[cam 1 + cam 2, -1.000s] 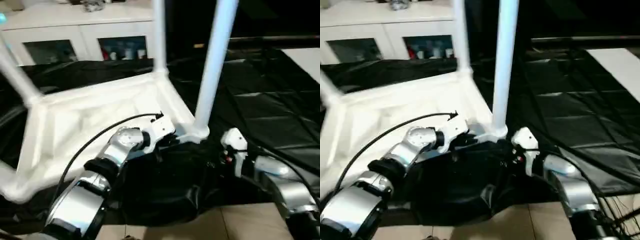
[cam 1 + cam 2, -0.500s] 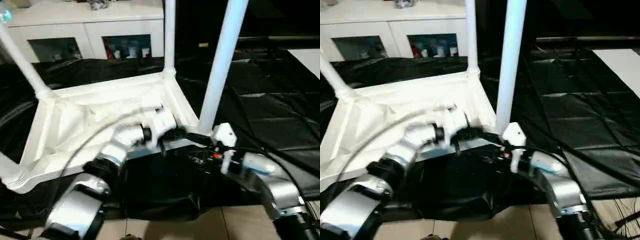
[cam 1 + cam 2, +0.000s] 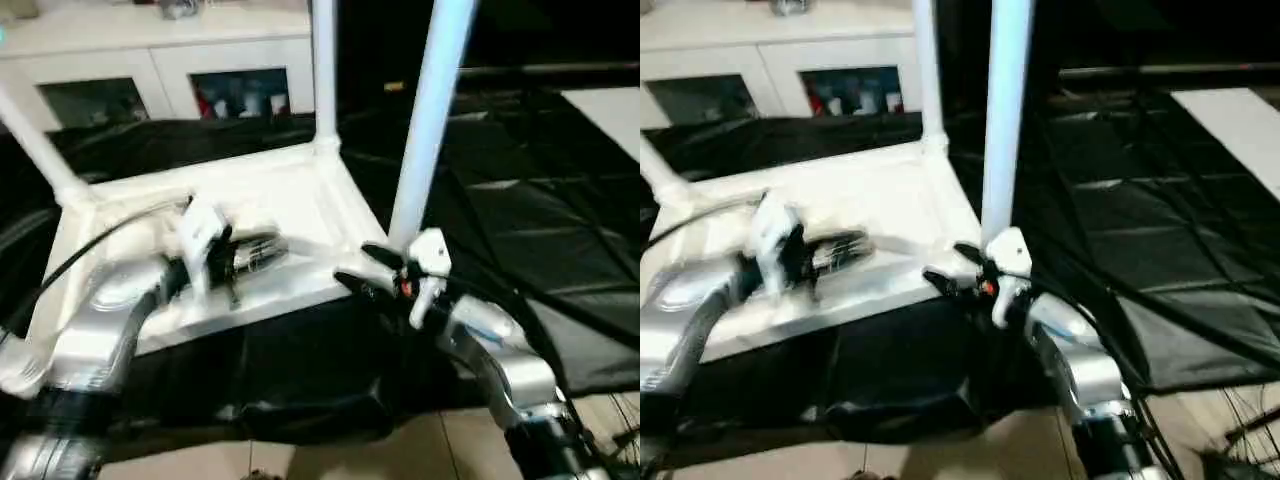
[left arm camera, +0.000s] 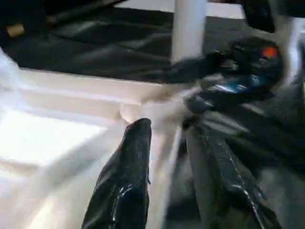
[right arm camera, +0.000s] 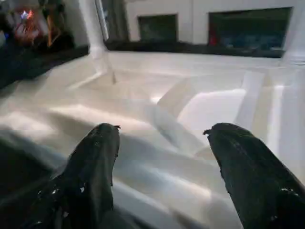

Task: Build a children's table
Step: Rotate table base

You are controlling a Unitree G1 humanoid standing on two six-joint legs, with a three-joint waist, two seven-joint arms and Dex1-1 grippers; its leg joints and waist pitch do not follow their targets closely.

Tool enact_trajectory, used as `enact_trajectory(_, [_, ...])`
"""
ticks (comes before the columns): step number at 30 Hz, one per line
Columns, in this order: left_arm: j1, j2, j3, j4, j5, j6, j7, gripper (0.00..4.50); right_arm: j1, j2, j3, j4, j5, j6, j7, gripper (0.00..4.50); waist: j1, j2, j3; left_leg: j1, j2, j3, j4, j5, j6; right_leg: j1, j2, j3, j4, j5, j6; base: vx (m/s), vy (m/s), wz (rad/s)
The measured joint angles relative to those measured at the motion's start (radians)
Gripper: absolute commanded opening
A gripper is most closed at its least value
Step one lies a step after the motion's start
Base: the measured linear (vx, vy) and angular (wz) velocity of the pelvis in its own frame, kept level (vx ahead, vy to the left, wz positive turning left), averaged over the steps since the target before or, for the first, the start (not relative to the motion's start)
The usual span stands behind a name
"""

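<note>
The children's table lies upside down on black cloth, its white tabletop (image 3: 300, 185) showing its ribbed underside. White legs stand up from its corner sockets: the near right leg (image 3: 432, 110), the far right leg (image 3: 323, 70) and the far left leg (image 3: 35, 145). My left gripper (image 3: 268, 248) hovers over the near rim, open, its fingers (image 4: 138, 143) straddling the rim edge without pinching it. My right gripper (image 3: 354, 264) is open at the near right corner socket, just below the near right leg's base, with the tabletop's rim ahead between its spread fingers (image 5: 97, 148).
A white cabinet with glass doors (image 3: 150, 60) stands behind the table. Black cloth (image 3: 520, 200) covers the floor to the right, bunched up below the near rim (image 3: 300, 400). Bare floor tile (image 3: 400, 450) shows nearest me. A black cable (image 3: 90, 245) runs along my left forearm.
My left gripper has pulled back to the left along the near rim and opened its fingers. My right gripper has moved up to the near right corner. The camera has shifted.
</note>
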Motion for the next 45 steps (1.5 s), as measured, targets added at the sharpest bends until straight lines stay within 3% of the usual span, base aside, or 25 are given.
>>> enact_trajectory(3, [0.090, 0.038, -0.049, -0.092, 0.006, 0.069, -0.021, 1.42, -0.020, 0.033, 0.000, 0.043, -0.002, -0.006, -0.034, 3.32, -0.003, -0.001, 0.000, 0.001, -0.001, 0.000, 0.000, 0.000, 0.000, 0.001, 0.000, 0.002, 0.000, -0.001, 0.001, 0.000, 0.000, 0.00])
enact_trajectory(6, [0.125, 0.037, -0.087, -0.080, 0.086, 0.071, 0.014, 1.42, -0.055, 0.062, -0.002, 0.099, -0.030, -0.021, -0.089, 3.32, -0.003, -0.003, 0.001, 0.002, -0.001, 0.000, 0.000, 0.001, -0.001, 0.001, 0.001, 0.003, 0.001, -0.001, 0.003, 0.000, 0.000, 0.00])
enact_trajectory(11, [0.165, 0.085, -0.123, -0.079, 0.150, 0.110, 0.094, 1.42, -0.125, 0.088, -0.017, 0.203, -0.074, -0.064, -0.210, 3.32, -0.006, -0.004, 0.001, 0.003, -0.001, 0.000, 0.000, 0.002, -0.003, 0.001, 0.001, 0.004, 0.002, -0.001, 0.002, 0.000, 0.000, 0.00])
enact_trajectory(17, [0.199, 0.025, -0.109, -0.004, 0.228, 0.091, 0.239, 1.42, -0.154, 0.088, -0.056, 0.260, -0.084, -0.093, -0.272, 3.32, 0.000, -0.008, 0.000, 0.002, -0.002, 0.000, 0.000, 0.002, -0.003, 0.002, 0.001, 0.004, 0.002, -0.001, 0.002, 0.000, 0.000, 0.00])
enact_trajectory(24, [0.205, 0.018, -0.109, 0.004, 0.226, 0.059, 0.274, 1.42, -0.206, 0.057, -0.085, 0.371, -0.105, -0.134, -0.327, 3.32, 0.002, -0.013, 0.000, 0.002, -0.001, 0.000, 0.001, 0.002, -0.003, 0.002, 0.001, 0.004, 0.002, -0.001, 0.002, 0.000, 0.000, 0.00])
enact_trajectory(30, [0.205, -0.009, -0.114, 0.004, 0.224, 0.022, 0.275, 1.42, -0.270, -0.040, -0.132, 0.491, -0.114, -0.161, -0.344, 3.32, 0.024, -0.013, 0.000, -0.001, -0.001, 0.000, 0.005, 0.002, -0.002, 0.005, 0.001, 0.004, 0.002, -0.001, 0.002, 0.000, 0.000, 0.00])
enact_trajectory(36, [0.205, -0.011, -0.116, 0.005, 0.222, 0.009, 0.287, 1.42, -0.349, -0.183, -0.179, 0.659, -0.118, -0.212, -0.356, 3.32, 0.034, -0.012, 0.000, -0.009, -0.001, 0.000, 0.015, 0.002, 0.001, 0.004, -0.001, 0.005, 0.006, -0.001, 0.002, 0.000, 0.000, 0.00])
enact_trajectory(41, [0.199, -0.023, -0.123, -0.008, 0.222, -0.010, 0.289, 1.42, -0.385, -0.246, -0.195, 0.756, -0.141, -0.261, -0.355, 3.32, 0.020, -0.012, 0.000, -0.010, 0.000, 0.000, 0.019, 0.002, 0.002, 0.003, -0.001, 0.006, 0.011, -0.001, 0.002, 0.000, 0.000, 0.00])
enact_trajectory(45, [0.216, -0.018, -0.113, 0.000, 0.223, -0.011, 0.300, 1.42, -0.424, -0.314, -0.197, 0.836, -0.154, -0.294, -0.354, 3.32, 0.018, -0.013, 0.001, -0.010, 0.000, -0.001, 0.022, 0.002, 0.002, 0.001, -0.001, 0.006, 0.016, -0.002, 0.004, 0.000, 0.000, 0.00])
